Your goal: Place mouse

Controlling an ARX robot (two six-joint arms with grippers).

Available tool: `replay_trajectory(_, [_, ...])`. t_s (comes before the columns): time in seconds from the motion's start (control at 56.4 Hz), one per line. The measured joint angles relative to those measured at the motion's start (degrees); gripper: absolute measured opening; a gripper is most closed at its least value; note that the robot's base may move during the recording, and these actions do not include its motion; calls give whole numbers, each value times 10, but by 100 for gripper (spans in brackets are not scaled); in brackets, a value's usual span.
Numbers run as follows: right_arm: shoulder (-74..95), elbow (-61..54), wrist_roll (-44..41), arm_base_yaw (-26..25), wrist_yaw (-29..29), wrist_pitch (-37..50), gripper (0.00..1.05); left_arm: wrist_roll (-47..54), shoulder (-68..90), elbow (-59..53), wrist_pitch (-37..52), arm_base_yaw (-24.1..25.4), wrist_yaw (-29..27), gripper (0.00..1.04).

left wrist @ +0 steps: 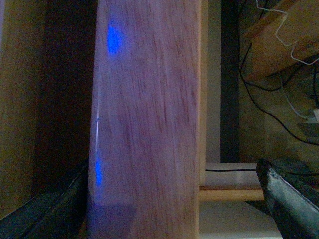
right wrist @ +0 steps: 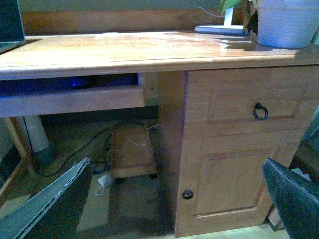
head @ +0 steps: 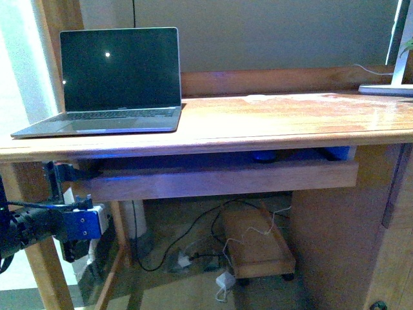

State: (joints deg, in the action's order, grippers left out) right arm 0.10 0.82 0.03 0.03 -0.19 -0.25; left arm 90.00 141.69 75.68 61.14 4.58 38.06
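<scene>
I cannot make out the mouse for certain. A small dark lump lit blue [head: 263, 155] lies in the pull-out tray [head: 213, 181] under the desktop, and it appears again as a blue-lit lump [right wrist: 79, 82] in the right wrist view. My left gripper [head: 77, 210] stands open at the tray's left end. In the left wrist view the gripper [left wrist: 164, 219] has the tray's front board [left wrist: 149, 124] close between its dark fingers [left wrist: 289, 199]. My right gripper [right wrist: 172, 219] is open and empty, low in front of the desk's cupboard door [right wrist: 234, 184]. It is out of the front view.
An open laptop [head: 119, 81] sits on the desk's left part [head: 271, 116]. A lamp base [head: 387, 89] and a white pot [right wrist: 286, 22] stand at the right. A drawer with a ring handle [right wrist: 260, 111] is above the door. Cables and a wheeled wooden stand [head: 255, 242] lie below.
</scene>
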Motion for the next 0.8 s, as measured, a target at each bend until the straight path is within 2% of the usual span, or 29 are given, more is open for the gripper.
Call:
replay_trajectory(0.231, [0,0,0,0,0,0,104,2,23,40,-16,-7,3,97])
replay_trajectory(0.373, [0,0,0,0,0,0,104,-9,26,58,-60,-12,-10,97])
replay_trajectory(0.586, [0,0,0,0,0,0,104,-57,-31,35,-195,-26,-40,97])
replay_trajectory(0.692, [0,0,0,0,0,0,104,-129,-87,9,-295,-37,-51,97])
replay_trajectory(0.799, [0,0,0,0,0,0,104,-175,-121,-6,-353,-44,-51,97])
